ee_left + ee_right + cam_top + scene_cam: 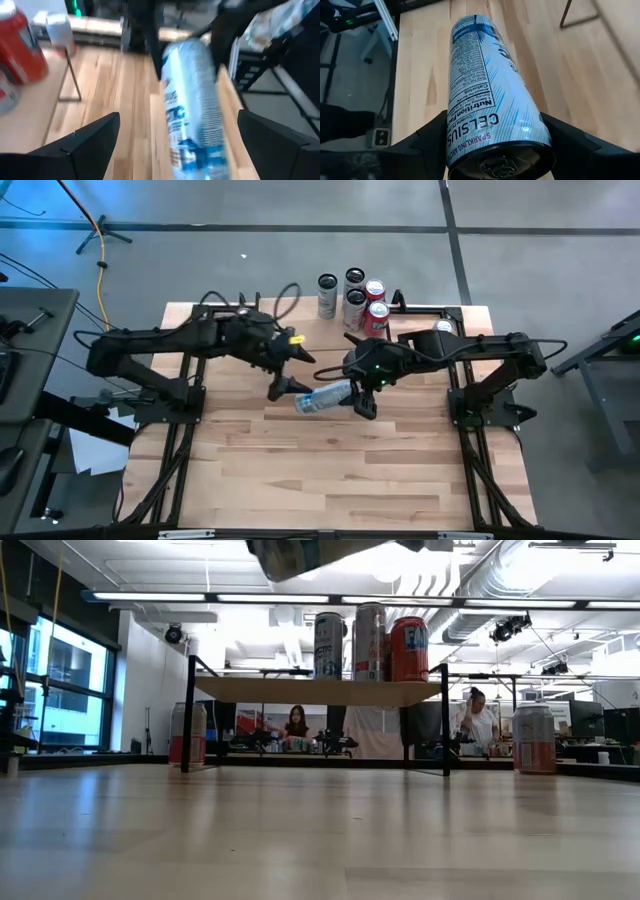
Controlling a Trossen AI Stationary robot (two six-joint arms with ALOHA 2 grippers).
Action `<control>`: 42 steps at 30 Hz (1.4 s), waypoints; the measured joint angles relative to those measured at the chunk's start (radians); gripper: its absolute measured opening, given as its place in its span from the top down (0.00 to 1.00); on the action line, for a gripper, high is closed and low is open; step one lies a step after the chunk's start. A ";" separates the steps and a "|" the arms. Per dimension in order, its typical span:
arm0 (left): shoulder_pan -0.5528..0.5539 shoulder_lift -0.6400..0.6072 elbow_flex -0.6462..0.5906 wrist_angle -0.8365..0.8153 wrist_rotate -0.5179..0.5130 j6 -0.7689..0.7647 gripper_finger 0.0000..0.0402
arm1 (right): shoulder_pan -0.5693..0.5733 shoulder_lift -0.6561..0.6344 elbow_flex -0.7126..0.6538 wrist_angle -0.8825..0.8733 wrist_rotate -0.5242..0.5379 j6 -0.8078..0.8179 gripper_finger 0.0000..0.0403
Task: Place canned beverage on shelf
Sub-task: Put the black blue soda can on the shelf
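Observation:
A light-blue Celsius can (323, 397) hangs nearly level above the middle of the table, high in the low view (300, 554). My right gripper (362, 396) is shut on its right end. My left gripper (284, 387) is open at the can's left end; in the left wrist view its fingers stand wide on either side of the can (194, 105) without touching it. The shelf (320, 691), a wood plank on thin black legs, stands at the table's far edge with five upright cans (370, 640) on top. My right gripper pinches the can's round wall (454, 131) between its two fingers, close to the pull-tab end (502, 162). The fingers come slanting down from the table's right. The can sticks out ahead of them toward the table's left, lying nearly level and clear of the table.
Several upright cans (355, 298) cluster at the far edge on the shelf. In the low view a red can (187, 733) stands under the shelf's left end and another (533, 737) to its right. The near half of the wood table (340, 480) is bare. People sit in the room behind.

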 joint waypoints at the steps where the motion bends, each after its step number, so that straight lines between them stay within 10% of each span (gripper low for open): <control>1: 0.001 0.016 0.005 -0.012 0.005 0.000 0.09 | 0.000 0.000 0.000 0.011 0.010 -0.017 0.39; 25: 0.015 0.179 0.010 -0.079 0.185 0.080 0.10 | -0.002 0.036 0.000 0.064 0.080 -0.139 0.39; 35: 0.021 0.177 0.010 -0.087 0.172 0.075 0.53 | -0.002 0.036 0.000 0.062 0.089 -0.164 0.39; 42: 0.042 0.176 0.010 -0.093 0.172 0.089 0.54 | -0.003 0.036 0.000 0.071 0.111 -0.182 0.33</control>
